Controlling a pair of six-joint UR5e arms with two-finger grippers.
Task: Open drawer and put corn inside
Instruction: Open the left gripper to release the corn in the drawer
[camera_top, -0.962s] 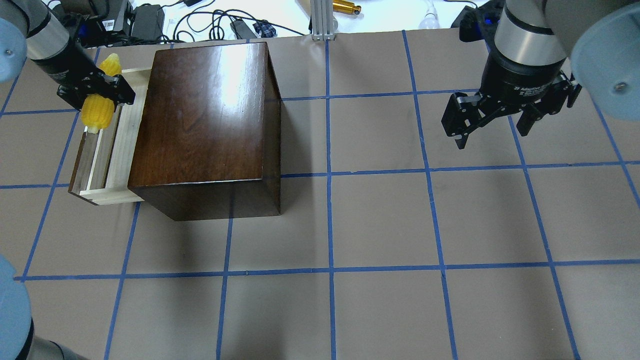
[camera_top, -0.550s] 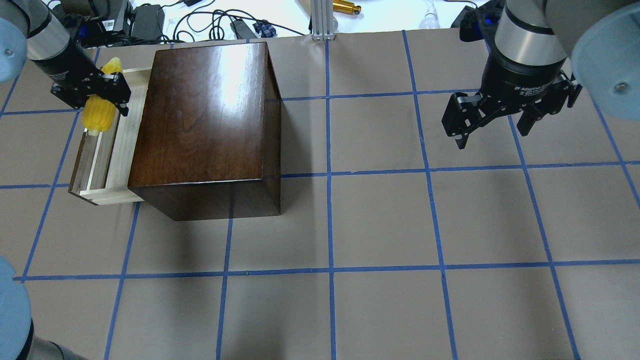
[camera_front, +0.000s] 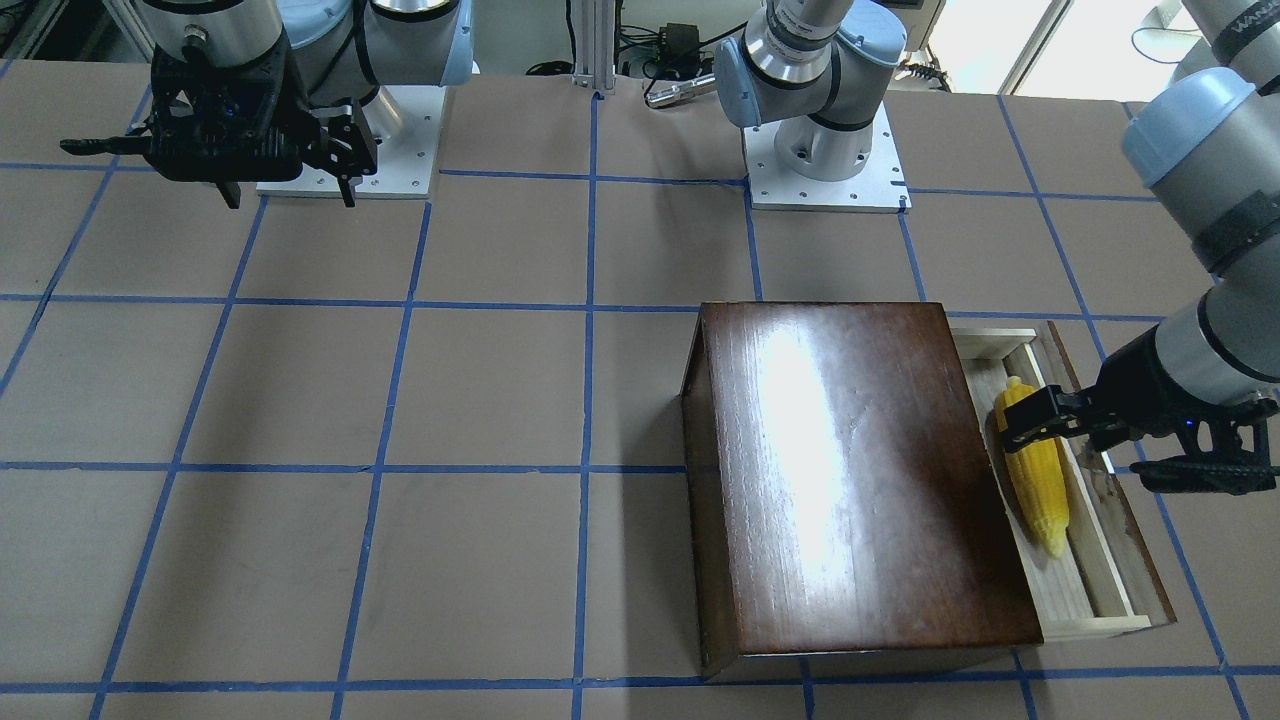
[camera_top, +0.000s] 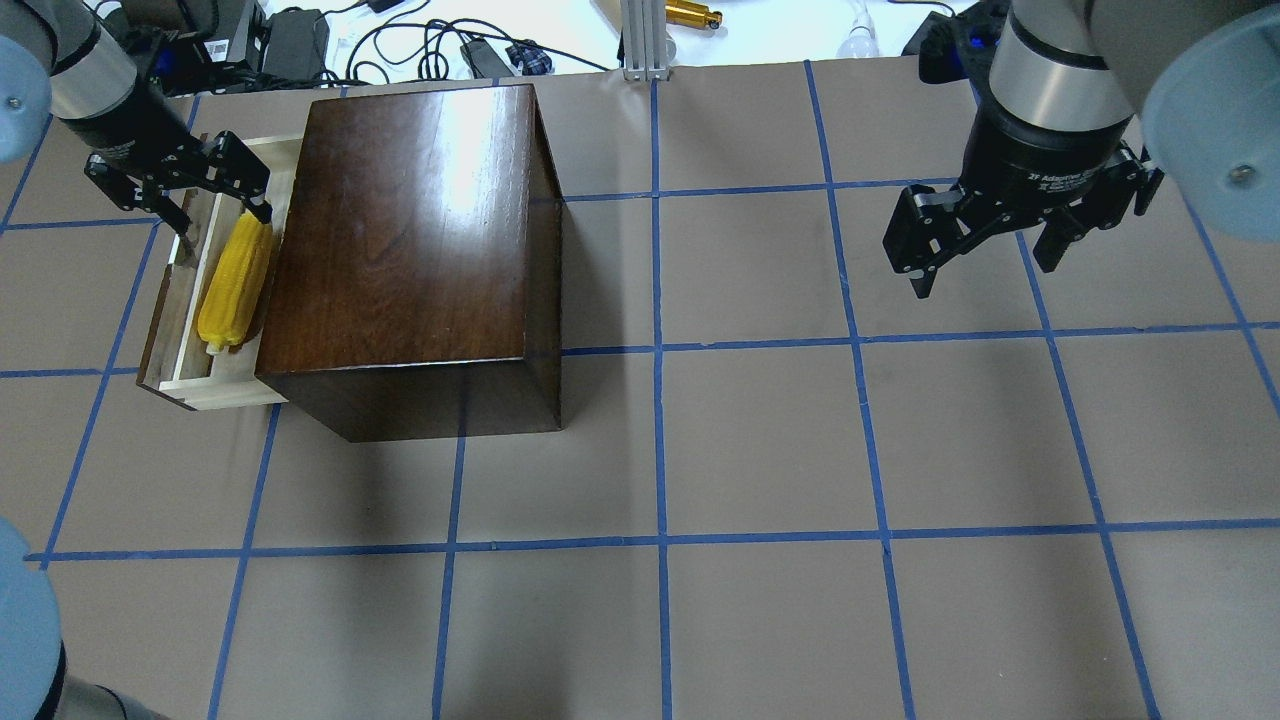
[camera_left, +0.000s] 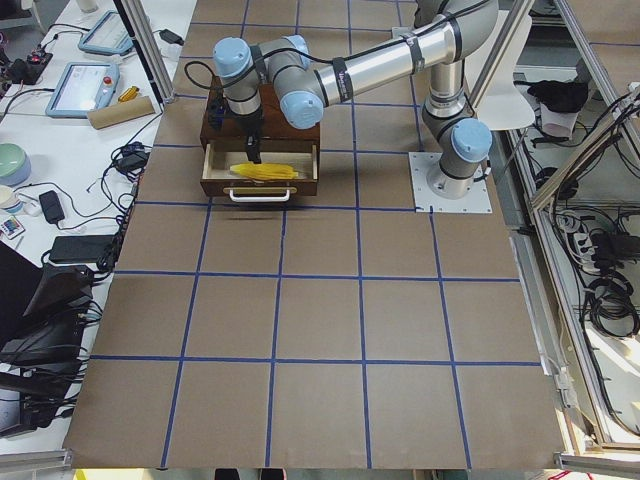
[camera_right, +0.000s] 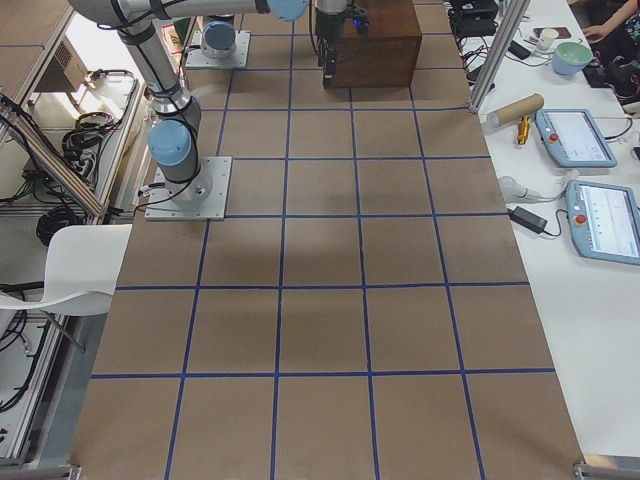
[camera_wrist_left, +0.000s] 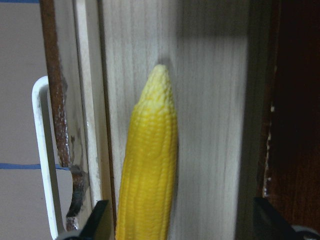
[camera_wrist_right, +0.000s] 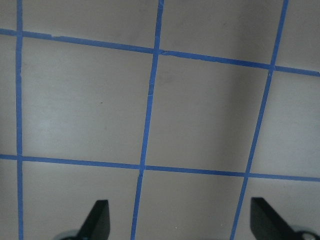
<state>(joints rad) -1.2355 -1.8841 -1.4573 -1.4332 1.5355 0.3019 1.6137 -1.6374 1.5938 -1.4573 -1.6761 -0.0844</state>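
The drawer (camera_top: 225, 375) of pale wood is pulled out from the left side of the dark-brown box (camera_top: 400, 230). The yellow corn (camera_top: 235, 285) lies lengthwise on the drawer floor, near the front panel. My left gripper (camera_top: 222, 222) is open, just above the corn's thick end, one finger on each side. The front-facing view shows the corn (camera_front: 1035, 480) in the drawer (camera_front: 1110, 590) below the left gripper (camera_front: 1095, 450). The left wrist view shows the corn (camera_wrist_left: 150, 165), its tapered tip pointing away, and the drawer floor (camera_wrist_left: 215, 125). My right gripper (camera_top: 985, 268) is open and empty, far right.
The drawer's metal pull (camera_wrist_left: 42, 150) and dark front panel (camera_top: 160, 320) lie on the outer side. Cables and power bricks (camera_top: 290, 40) lie beyond the table's far edge. The brown table with blue tape grid (camera_top: 760, 440) lies under the right gripper (camera_wrist_right: 181, 217).
My left gripper has opened and let go of the corn. The corn has dropped from the fingers and now lies in the drawer, nearer the front end. The right arm has not moved.
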